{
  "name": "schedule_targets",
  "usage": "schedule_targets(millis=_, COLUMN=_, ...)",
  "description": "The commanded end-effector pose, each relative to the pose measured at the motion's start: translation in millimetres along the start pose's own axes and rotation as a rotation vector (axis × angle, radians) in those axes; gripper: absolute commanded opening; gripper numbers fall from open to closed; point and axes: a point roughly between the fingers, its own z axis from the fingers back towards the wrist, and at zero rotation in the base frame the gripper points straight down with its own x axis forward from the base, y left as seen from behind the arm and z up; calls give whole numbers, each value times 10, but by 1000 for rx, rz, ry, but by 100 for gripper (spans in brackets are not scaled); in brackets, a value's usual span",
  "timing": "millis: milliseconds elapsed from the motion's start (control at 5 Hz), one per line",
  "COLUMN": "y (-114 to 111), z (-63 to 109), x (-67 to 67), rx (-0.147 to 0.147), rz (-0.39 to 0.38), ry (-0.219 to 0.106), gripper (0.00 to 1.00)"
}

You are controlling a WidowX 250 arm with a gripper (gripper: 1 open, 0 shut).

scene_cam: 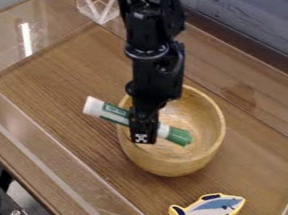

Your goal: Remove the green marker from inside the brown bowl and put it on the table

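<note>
Pointing straight down, the gripper [142,137] clenches the green marker [114,112] mid-body; marker lies tilted across the brown bowl [194,157] rim.

Smooth wooden brown bowl [181,150] on a wood-grain table [71,74] with glossy clear walls.

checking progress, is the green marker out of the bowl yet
Not yet. The green marker lies across the bowl, its white end poking past the rim, with the claw shut on its middle.
</note>
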Motion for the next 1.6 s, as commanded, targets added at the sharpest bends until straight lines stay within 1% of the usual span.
schedule_targets(millis=0, y=22, z=122, x=-3, rx=31, rz=-13, ry=-39, gripper=0)
schedule_targets(millis=200, y=6, z=138, x=-35, rx=27, rz=-23, ry=-51, gripper=0)
schedule_targets(millis=800, y=-30, z=157, x=-102, rx=13, rz=-51, ry=-73, gripper=0)
schedule_targets(millis=1000, y=-45, z=187, x=-61, rx=3, rz=-46, ry=-76, gripper=100)
schedule_targets(millis=1200, y=-21, z=188, x=-36, rx=3, rz=-48, ry=-78, gripper=0)
schedule_targets(millis=1400, y=7, z=173, x=-29, rx=3, rz=-41, ry=-79, gripper=0)
